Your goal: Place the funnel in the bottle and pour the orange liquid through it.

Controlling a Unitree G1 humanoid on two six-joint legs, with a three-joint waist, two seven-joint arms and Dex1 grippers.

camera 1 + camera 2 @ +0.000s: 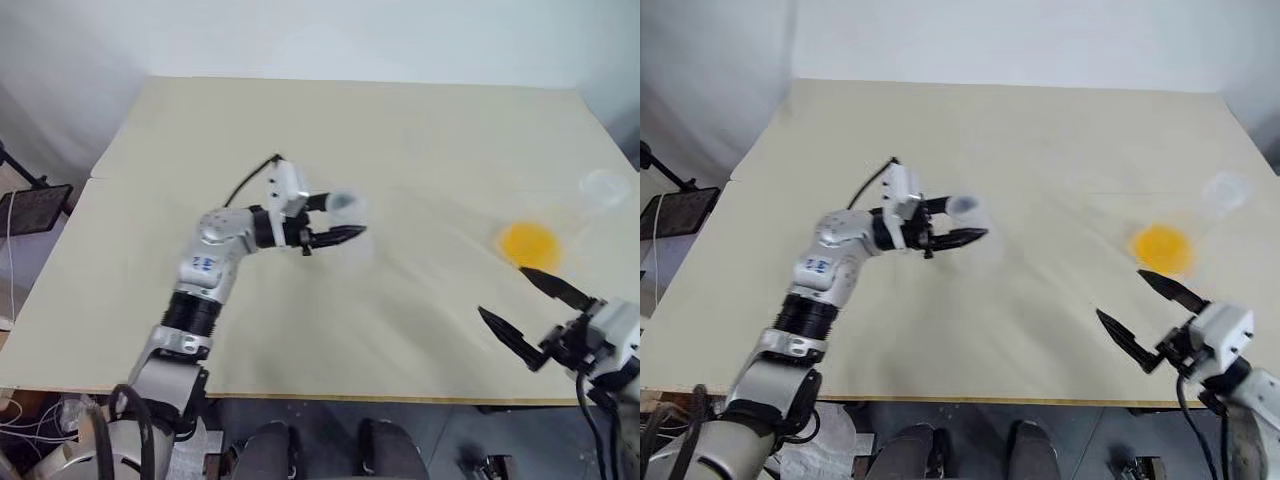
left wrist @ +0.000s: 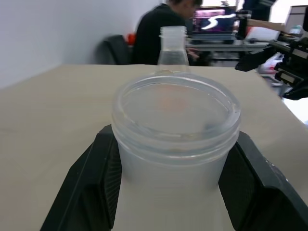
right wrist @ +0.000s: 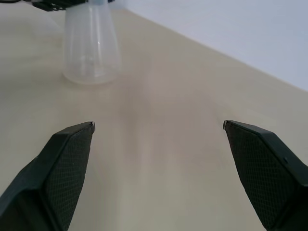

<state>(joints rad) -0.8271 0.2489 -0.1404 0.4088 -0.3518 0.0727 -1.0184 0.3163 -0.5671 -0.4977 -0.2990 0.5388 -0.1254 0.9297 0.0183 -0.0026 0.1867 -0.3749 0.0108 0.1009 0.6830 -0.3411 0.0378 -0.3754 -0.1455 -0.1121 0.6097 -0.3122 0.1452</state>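
Observation:
My left gripper (image 1: 343, 218) is shut on the neck of the bottle (image 2: 175, 120), a clear conical flask, near the middle of the table. Its black fingers (image 2: 86, 187) press on both sides of the neck. Seen from the right wrist, the bottle (image 3: 91, 53) stands upright, and I cannot tell whether its base touches the table. The orange liquid (image 1: 530, 243) lies as a shallow pool in a second clear flask at the right, whose neck (image 1: 603, 188) stands upright. Near the front right edge my right gripper (image 1: 501, 291) is open and empty, short of that flask. The funnel is out of view.
The pale table (image 1: 300, 120) stretches wide around both flasks. A person (image 2: 159, 29) sits at a desk with screens beyond the table's far side in the left wrist view. A black stand (image 1: 35, 210) is on the floor to the left.

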